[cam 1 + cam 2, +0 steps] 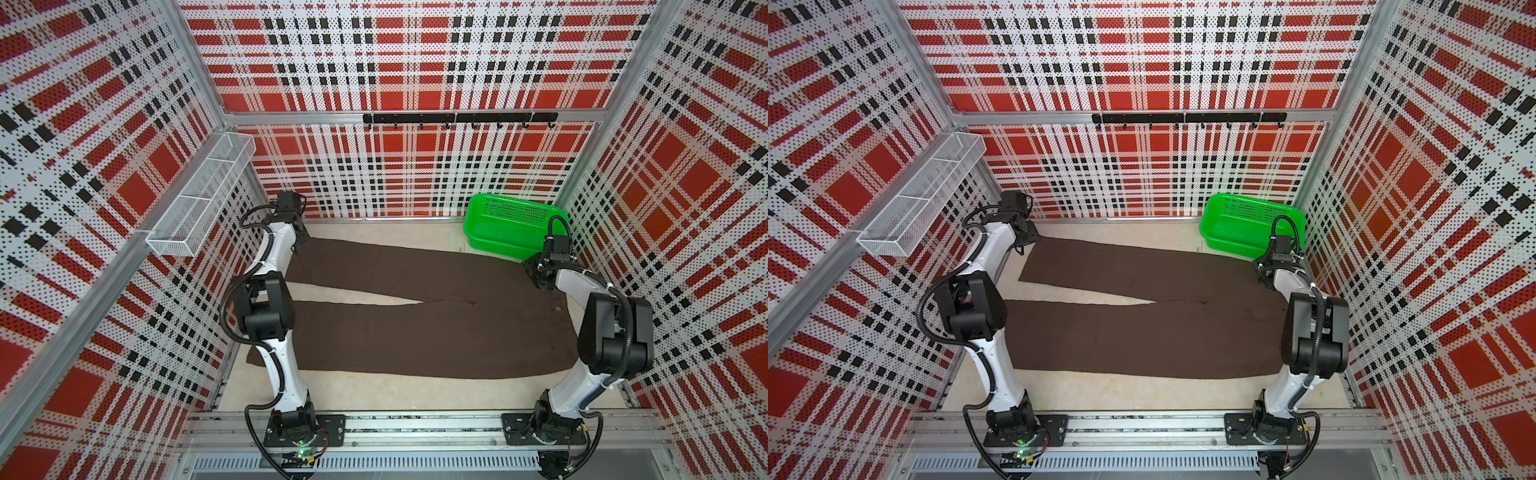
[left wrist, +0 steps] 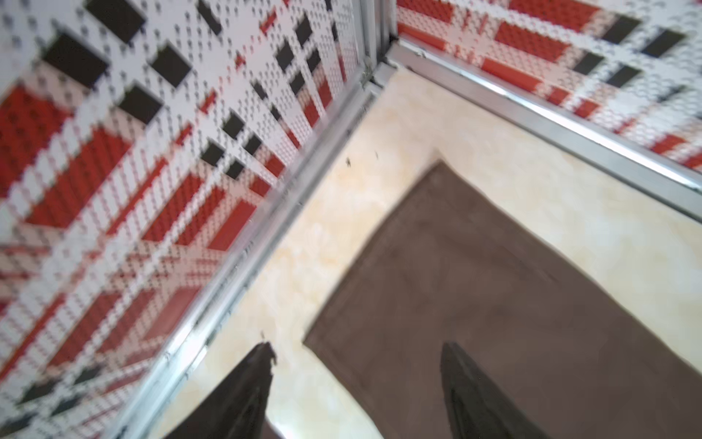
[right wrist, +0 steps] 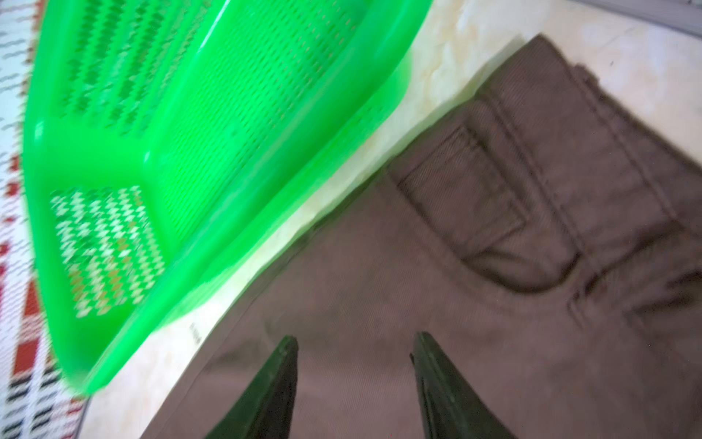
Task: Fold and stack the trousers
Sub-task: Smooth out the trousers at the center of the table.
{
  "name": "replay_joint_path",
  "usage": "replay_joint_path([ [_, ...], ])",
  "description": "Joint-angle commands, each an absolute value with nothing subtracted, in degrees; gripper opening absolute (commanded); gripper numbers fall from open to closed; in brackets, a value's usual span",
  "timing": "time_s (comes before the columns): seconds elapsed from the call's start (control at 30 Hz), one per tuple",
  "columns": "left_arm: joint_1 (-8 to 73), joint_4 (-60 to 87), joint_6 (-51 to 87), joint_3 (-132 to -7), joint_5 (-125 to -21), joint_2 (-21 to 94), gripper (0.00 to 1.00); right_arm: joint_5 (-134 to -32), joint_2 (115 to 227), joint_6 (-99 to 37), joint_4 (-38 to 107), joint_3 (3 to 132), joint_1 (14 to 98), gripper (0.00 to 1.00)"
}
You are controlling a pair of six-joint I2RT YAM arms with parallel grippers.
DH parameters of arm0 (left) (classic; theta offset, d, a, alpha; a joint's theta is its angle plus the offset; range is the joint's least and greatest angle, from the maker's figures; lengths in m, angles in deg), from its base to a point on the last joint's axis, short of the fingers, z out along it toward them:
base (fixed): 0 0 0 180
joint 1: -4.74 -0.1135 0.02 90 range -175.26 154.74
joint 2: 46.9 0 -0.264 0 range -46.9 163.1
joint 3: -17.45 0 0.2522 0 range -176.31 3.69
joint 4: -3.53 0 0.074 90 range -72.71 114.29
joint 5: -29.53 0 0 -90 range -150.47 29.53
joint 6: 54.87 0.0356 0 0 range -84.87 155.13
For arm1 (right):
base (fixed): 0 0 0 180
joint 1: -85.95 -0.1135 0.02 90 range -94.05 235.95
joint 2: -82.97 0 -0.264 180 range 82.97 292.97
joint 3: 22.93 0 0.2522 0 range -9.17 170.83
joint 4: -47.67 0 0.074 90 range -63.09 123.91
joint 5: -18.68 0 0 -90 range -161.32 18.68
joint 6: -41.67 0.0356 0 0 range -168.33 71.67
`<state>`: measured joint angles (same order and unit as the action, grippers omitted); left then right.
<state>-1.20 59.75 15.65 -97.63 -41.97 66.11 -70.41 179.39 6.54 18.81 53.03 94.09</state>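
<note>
Nearby, green basket (image 1: 494, 243) beside flat trousers (image 1: 415, 332), left fingers (image 2: 247, 387) parted, right fingers (image 3: 277, 384) parted over them.

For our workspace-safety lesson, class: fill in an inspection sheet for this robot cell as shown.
Surface: cream mottled floor, partly covered.
Job's things: dark brown fabric trousers spread flat, unfolded, legs apart.
Clutter: empty green perforated plastic basket, far corner.
End effectors: left end effector open above a hem corner; right end effector open above the waist.
Cables: black corrugated cable looped along each arm.
Surroundings: plaid perforated walls, white mesh shelf, black hook rail.
</note>
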Motion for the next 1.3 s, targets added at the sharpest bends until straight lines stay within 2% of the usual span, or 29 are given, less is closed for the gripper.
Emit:
replay_joint_path([
  [0.0,1.1,50.74,11.19,-85.74,-53.97,60.17,0.72,-73.08,177.59,6.19,17.11,48.33,92.56,0.52],
  [0.13,1.81,44.72,7.45,-78.08,-61.51,60.49,0.7,-76.2,176.65,9.21,20.13,42.62,92.02,0.51],
  [0.27,2.18,40.6,4.58,-75.13,-64.32,62.91,0.71,-75.98,178.16,11.02,15.57,41.51,93.32,0.5],
  [0.53,-2.13,38.54,1.64,-68.94,-63.35,62.03,0.73,-74.85,173.45,11.82,12.71,33.19,99.48,0.53],
  [0.7,-1.97,39.18,2.26,-67.6,-64.07,55.32,0.74,-73.55,164.42,9.96,9.13,33.53,99.86,0.61],
  [0.8,-2.39,40.01,1.77,-65.79,-64.6,50.99,0.76,-69.64,159.02,10.63,4.22,35.27,99.89,0.71],
  [0.9,-3.53,38.3,-0.6,-59.84,-67.05,46.59,0.77,-64.61,155.3,11.27,0.86,34.88,100.18,0.73],
  [1.03,-4.64,36.26,-5.52,-51.3,-69.73,43.32,0.74,-63.69,152.18,14.39,1.68,29.25,103.19,0.7],
  [1.27,-5.95,37.76,-7.87,-45.91,-70.13,41.52,0.71,-68.17,151.69,15.57,3.71,23.96,106.59,0.61],
])
